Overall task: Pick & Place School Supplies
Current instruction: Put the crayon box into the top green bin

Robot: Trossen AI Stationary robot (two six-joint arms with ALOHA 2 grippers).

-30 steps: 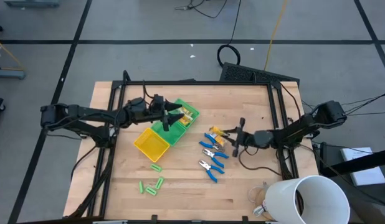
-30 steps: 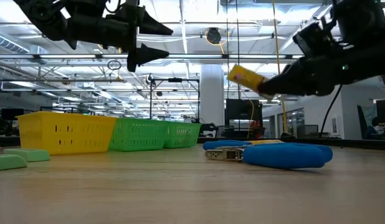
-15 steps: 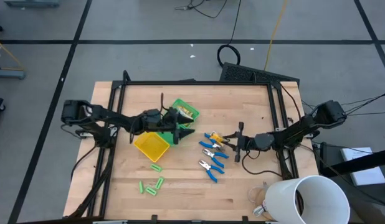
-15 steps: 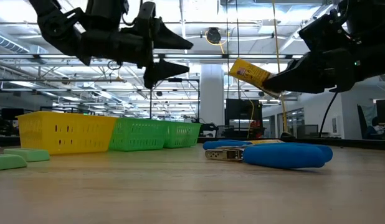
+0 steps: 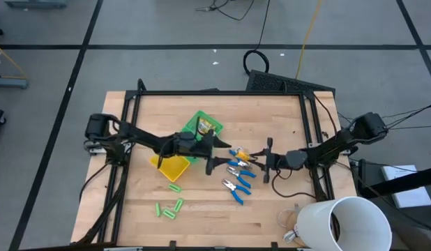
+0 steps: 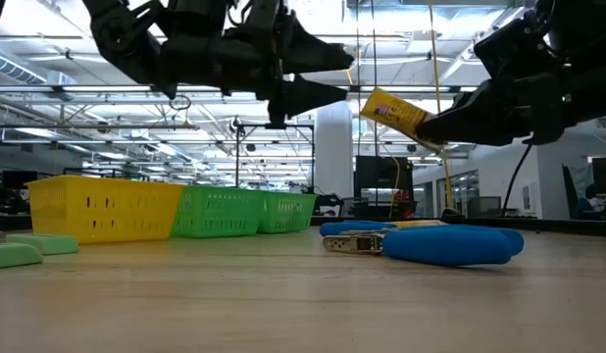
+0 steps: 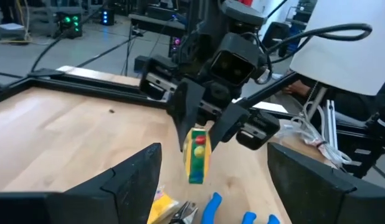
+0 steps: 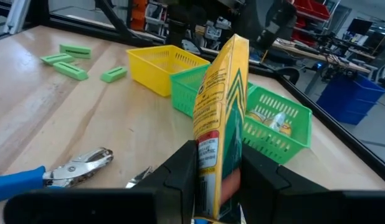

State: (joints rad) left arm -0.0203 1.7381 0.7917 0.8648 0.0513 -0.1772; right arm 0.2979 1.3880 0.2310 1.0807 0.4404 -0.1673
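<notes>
My right gripper is shut on a yellow-orange oblong box, held in the air above the blue-handled pliers. My left gripper is open, just left of that box and facing it; the left wrist view shows the box ahead, between my open fingers. Another yellow piece lies on the table by the pliers. Several more rest in the tray's green compartment. Light-green sticks lie on the table near its near edge. My right gripper pinches the yellow-orange box between its two fingers at the box's lower end. The fingers come nearly level from the table's right. The box is lifted clear of the table and tilts up, its free end toward the left gripper.
The green-and-yellow compartment tray sits left of centre, partly under my left arm. A big white cup stands at the near right corner. Black frame rails run along the table's edges. Bare wood shows on the far half.
My left gripper has moved from above the tray toward the table's right, ending close to the held box, and has stayed open. My right gripper has kept its hold; the box has tipped a little more upright.
</notes>
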